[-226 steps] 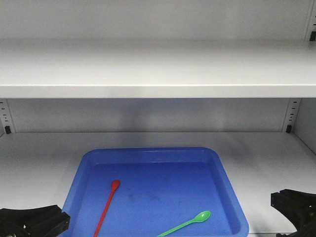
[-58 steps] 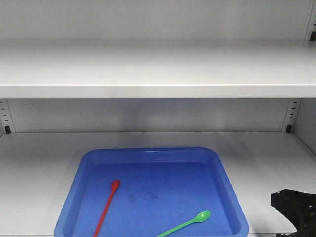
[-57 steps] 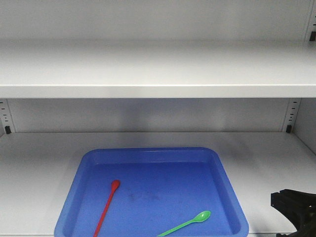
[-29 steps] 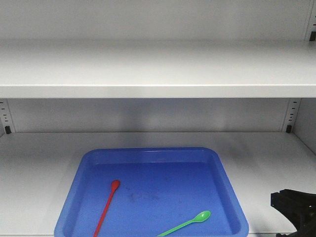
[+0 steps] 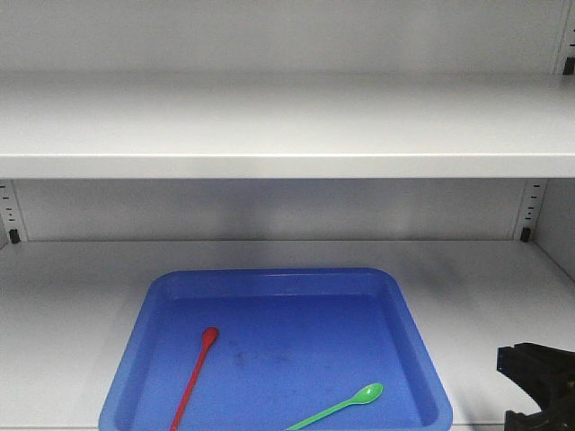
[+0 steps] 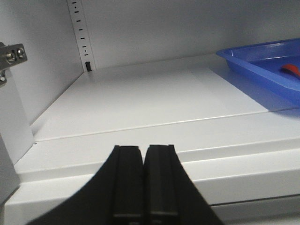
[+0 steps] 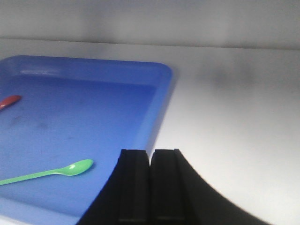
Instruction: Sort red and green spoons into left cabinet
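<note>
A red spoon (image 5: 194, 378) and a green spoon (image 5: 340, 406) lie apart in a blue tray (image 5: 413, 330) on the lower shelf of the grey cabinet (image 5: 269, 126). The red one is on the tray's left side, the green one near its front right. My right gripper (image 7: 150, 152) is shut and empty, just right of the tray's front right corner, with the green spoon (image 7: 51, 171) to its left; a black part of that arm (image 5: 539, 382) shows at the front view's lower right. My left gripper (image 6: 143, 147) is shut and empty, in front of the shelf's edge, left of the tray (image 6: 255, 61).
A wide upper shelf (image 5: 287, 166) runs across above the tray. Slotted uprights with black clips stand at the back corners (image 5: 11, 215) (image 5: 530, 211). The cabinet's left wall (image 6: 33, 70) and a metal hinge (image 6: 11, 55) are close to my left gripper.
The left arm, seen at the front view's lower left 3.9 s ago, has left that view. The right arm has moved slightly. Tray and spoons have not moved.
</note>
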Controlling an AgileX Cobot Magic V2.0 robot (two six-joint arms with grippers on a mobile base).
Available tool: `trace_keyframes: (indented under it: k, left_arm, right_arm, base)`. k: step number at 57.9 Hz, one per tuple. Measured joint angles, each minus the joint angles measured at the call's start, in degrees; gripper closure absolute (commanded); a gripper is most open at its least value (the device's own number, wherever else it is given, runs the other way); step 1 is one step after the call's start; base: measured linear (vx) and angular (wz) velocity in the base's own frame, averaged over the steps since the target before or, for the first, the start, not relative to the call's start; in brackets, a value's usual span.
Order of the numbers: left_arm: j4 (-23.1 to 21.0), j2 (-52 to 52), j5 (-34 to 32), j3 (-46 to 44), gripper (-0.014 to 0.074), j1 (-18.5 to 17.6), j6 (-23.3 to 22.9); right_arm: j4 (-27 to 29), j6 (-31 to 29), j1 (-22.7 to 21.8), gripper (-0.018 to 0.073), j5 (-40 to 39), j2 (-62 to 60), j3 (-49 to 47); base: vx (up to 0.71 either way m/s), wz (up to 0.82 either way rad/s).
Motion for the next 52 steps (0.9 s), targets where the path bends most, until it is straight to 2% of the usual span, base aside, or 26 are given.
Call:
trace_keyframes:
  k: [5,8,13,19,21,28,36,52]
  left_arm:
    - [0.0,0.0,0.0,0.0,0.0597,0.0,0.0]
    - [0.0,0.0,0.0,0.0,0.0597,0.0,0.0]
    - [0.0,0.0,0.0,0.0,0.0597,0.0,0.0]
    - [0.0,0.0,0.0,0.0,0.0597,0.0,0.0]
    - [0.0,0.0,0.0,0.0,0.0597,0.0,0.0]
    - [0.0,0.0,0.0,0.0,0.0597,0.0,0.0]
    - [0.0,0.0,0.0,0.0,0.0597,0.0,0.0]
    - [0.0,0.0,0.0,0.0,0.0597,0.0,0.0]
  right_arm:
    - [-11.5,12.1,0.0,0.0562,-1.2,-0.8,0.0]
    - [-21.7,20.4,0.0,0.0562,-1.4,-1.8,0.0]
    - [-35.4,33.2,-0.2,0.0562,-2.0,-4.3,0.6]
    - [-48.5,46.6,-1.8,0.0562,-4.4,-8.5,3.8]
    - [-50.9,49.3,-2.6,0.0562,-5.4,-10.2,5.2]
    - [-55.5,55.0,-5.6,0.0562,-9.2,-18.1,11.8]
    - [-56.4,55.9,-7.0,0.0562,-11.2,-27.1,19.5]
    - [-56.6,56.1,-7.1,0.0562,-11.2,-42.2,32.3]
  base:
    - [0.00,0.00]
    - [0.00,0.00]
    - [0.00,0.00]
    - [0.00,0.00]
    - [0.00,0.00]
    - [0.00,0.00]
    - [0.00,0.00]
    - [0.00,0.00]
